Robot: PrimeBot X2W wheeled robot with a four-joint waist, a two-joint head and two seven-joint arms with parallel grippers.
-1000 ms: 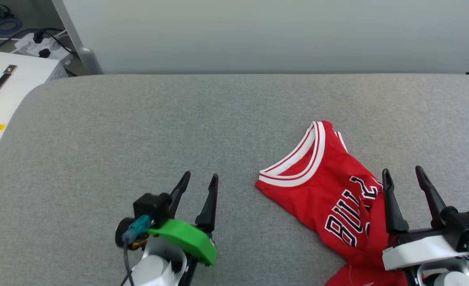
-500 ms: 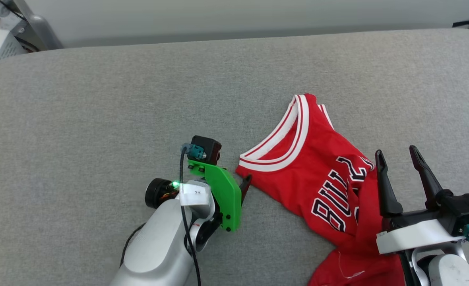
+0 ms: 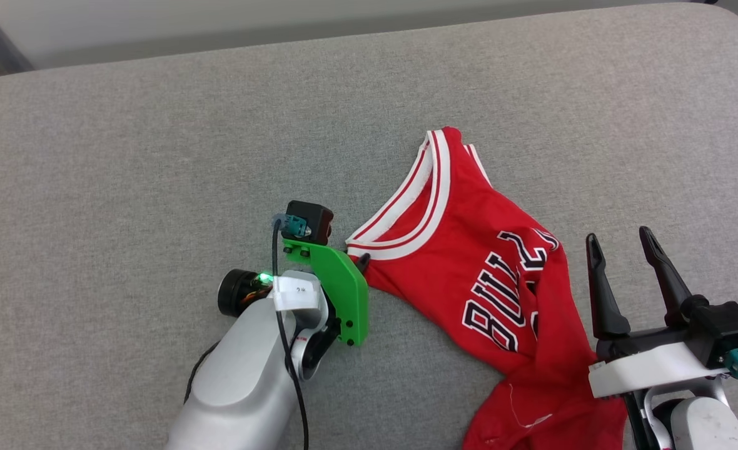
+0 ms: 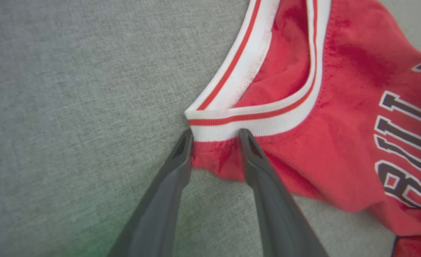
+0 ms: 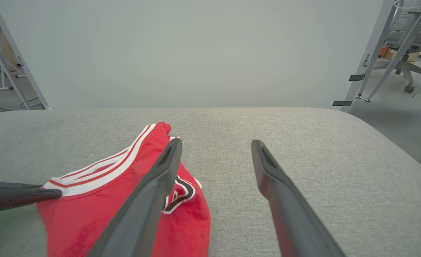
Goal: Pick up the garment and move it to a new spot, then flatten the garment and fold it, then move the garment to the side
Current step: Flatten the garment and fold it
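The garment (image 3: 481, 275) is a red jersey with a red-and-white striped collar and black white-edged lettering, lying crumpled on the grey padded table (image 3: 156, 156) right of centre. My left gripper (image 3: 359, 261) reaches in from the left at the jersey's near collar corner. In the left wrist view the left gripper (image 4: 216, 137) has its jaws partly narrowed and still apart, straddling that red corner of the garment (image 4: 339, 142) just below the white trim. My right gripper (image 3: 619, 237) hovers open just right of the jersey, nothing between the fingers (image 5: 153, 185).
The padded table's far edge (image 5: 210, 109) and rounded right corner (image 5: 392, 150) fall away to the floor. Metal frame legs (image 5: 371, 50) and an office chair (image 5: 410, 39) stand beyond on the right. Bare grey cloth lies left of the jersey.
The head camera has tilted down and turned. My left arm swung right to the jersey's collar corner and its jaws narrowed around it. The right gripper stayed open in place.
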